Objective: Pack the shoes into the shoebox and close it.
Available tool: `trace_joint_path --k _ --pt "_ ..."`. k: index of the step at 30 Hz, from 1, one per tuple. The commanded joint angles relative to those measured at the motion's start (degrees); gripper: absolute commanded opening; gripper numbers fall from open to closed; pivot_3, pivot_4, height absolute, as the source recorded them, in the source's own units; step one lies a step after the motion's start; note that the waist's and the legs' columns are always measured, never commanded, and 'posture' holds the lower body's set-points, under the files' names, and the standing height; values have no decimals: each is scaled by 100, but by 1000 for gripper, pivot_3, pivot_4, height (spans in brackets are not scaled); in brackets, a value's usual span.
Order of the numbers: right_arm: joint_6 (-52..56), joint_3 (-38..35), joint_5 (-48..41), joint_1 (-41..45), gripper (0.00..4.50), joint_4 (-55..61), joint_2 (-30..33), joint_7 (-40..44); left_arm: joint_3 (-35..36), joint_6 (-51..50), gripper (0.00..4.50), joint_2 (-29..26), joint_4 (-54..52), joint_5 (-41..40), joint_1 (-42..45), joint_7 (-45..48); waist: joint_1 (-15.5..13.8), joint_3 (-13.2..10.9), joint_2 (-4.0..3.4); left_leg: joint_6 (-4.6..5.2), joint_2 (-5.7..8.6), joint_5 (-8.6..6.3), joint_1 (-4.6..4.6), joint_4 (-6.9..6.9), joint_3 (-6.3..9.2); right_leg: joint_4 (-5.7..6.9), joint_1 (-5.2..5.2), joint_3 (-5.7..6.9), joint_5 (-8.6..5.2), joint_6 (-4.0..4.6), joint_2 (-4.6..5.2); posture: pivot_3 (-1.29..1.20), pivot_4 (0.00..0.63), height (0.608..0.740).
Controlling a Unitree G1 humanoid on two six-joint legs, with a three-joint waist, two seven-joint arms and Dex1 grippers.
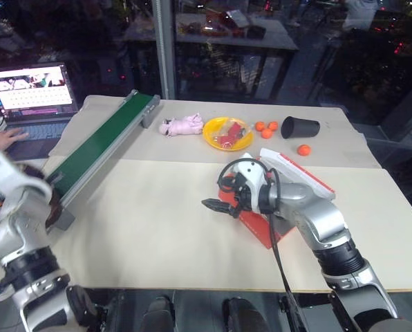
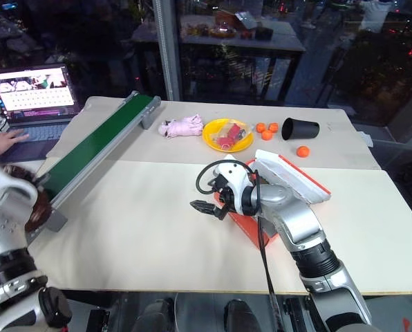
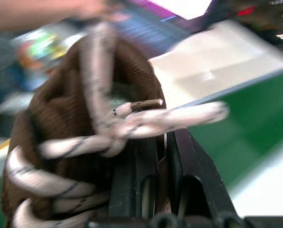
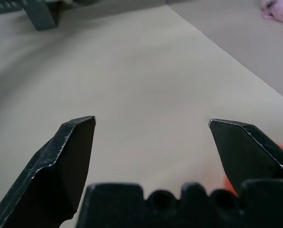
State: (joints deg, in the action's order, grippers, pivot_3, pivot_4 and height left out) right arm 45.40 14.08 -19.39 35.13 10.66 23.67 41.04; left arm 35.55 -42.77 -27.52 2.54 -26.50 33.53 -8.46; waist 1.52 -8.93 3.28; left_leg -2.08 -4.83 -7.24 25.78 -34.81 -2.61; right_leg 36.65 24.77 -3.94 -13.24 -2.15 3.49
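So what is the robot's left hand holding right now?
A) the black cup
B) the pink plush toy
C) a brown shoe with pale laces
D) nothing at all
C: in the left wrist view the left hand is shut on a brown shoe with pale laces, its black fingers clamped together against the shoe's edge.

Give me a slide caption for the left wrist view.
Left gripper shut on a brown shoe with cream laces, above the green conveyor.
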Motion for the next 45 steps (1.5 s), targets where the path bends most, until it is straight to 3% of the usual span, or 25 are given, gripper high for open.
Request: trace_joint_path --k 1,6,12,22,31,45 --pt "27 -414 -175 100 4500 149 -32 -81 -714 -132 9 -131 -662 -127 673 404 -44 1 2 0 1 0 14 -1 -3 -8 11 -2 22 -35 2 0 150 736" --pt "392 -1103 -744 226 4500 222 -406 -354 -1359 -360 9 26 -745 -292 1341 866 -72 0 1 3 0 4 50 4 2 -4 46 -1 29 -48 -5 0 150 736" --pt "958 -2141 -1758 526 4500 234 -910 -820 -1708 -348 9 786 -469 -484 2008 895 -64 -2 -3 42 0 29 50 -1 7 5 47 -1 29 -49 -7 0 150 736" --pt "1532 -3255 -3243 780 4500 256 -1407 -1916 -1241 -326 9 2402 117 -1415 2591 505 -72 -5 -6 47 2 32 52 -16 12 5 39 -2 32 -54 -7 0 150 736" --pt "1420 -3379 -3400 708 4500 121 -1235 -2498 -812 -582 9 3162 451 -2534 2863 9 -51 -11 -16 50 4 32 55 -15 23 2 38 -3 31 -57 -10 0 150 736" --pt "1296 -3173 -3216 656 4500 -149 -1138 -2808 -1084 -441 9 3572 517 -2924 2989 -206 -65 -12 -18 50 9 33 58 -22 30 1 37 -3 32 -59 -10 0 150 736"
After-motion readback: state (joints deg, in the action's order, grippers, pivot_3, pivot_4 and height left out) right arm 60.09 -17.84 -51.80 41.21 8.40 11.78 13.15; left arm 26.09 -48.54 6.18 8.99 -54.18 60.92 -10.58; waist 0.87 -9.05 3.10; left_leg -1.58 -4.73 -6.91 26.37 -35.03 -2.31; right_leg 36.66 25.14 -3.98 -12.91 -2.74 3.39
